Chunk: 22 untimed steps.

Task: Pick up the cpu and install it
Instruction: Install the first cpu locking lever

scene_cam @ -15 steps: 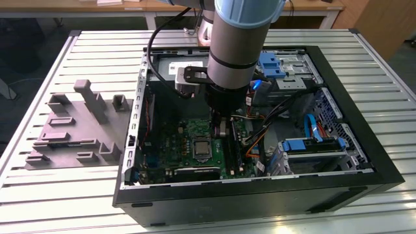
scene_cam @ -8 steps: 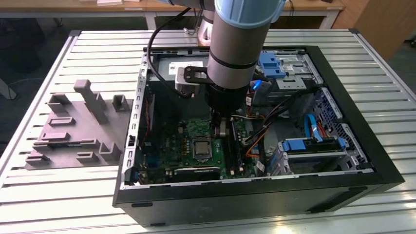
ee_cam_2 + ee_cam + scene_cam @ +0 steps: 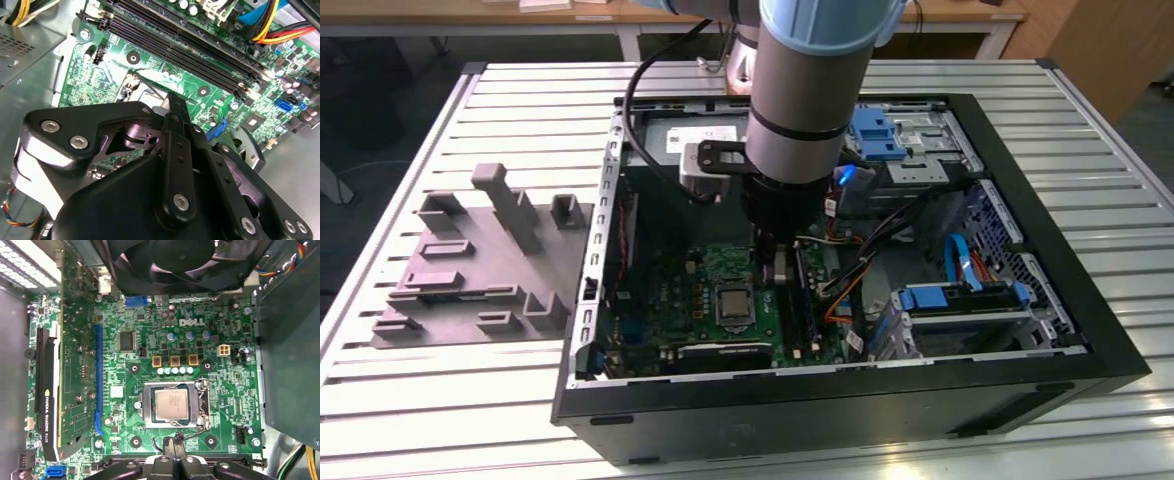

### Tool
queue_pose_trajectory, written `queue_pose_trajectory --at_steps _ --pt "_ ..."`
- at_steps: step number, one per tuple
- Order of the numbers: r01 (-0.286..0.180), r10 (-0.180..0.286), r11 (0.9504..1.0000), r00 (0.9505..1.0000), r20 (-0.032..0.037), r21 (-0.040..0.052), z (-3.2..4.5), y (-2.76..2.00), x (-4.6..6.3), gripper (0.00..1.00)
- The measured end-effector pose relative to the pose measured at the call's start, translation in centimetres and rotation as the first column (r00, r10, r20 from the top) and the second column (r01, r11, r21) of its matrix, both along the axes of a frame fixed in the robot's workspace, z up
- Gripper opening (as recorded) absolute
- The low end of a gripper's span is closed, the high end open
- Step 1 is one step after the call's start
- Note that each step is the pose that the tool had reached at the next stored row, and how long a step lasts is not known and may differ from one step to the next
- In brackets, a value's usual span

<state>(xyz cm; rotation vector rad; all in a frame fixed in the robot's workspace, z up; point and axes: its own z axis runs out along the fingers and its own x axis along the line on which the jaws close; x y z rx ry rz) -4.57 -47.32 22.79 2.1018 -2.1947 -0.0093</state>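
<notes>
The cpu (image 3: 171,405), a pale silvery square chip, lies flat in the metal-framed socket (image 3: 143,407) on the green motherboard (image 3: 220,390). In the exterior view the socket (image 3: 734,305) sits near the middle of the board inside the open computer case (image 3: 1067,300). My gripper (image 3: 175,442) hangs low over the board beside the socket, its fingertips together just off the socket's wire lever (image 3: 196,431). Nothing is held between the fingers. In the second wrist view the gripper (image 3: 176,106) points down at the socket edge, next to the memory slots (image 3: 190,45).
A black fan (image 3: 185,262) and a graphics card (image 3: 47,390) flank the socket. Drive bays with blue brackets (image 3: 954,295) and cable bundles (image 3: 854,270) crowd the case at the exterior view's right. A grey fixture block (image 3: 480,260) stands on the slatted table outside the case.
</notes>
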Motion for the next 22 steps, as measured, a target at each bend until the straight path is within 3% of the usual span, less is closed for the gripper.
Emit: queue_pose_trajectory --at_steps 10,22 --pt "-0.039 0.039 0.9992 0.9992 -0.0001 -0.0002 -1.03 -0.54 0.0 0.11" --pt "-0.077 0.077 0.9970 0.9970 0.0001 0.0001 -1.51 -1.14 0.0 0.11"
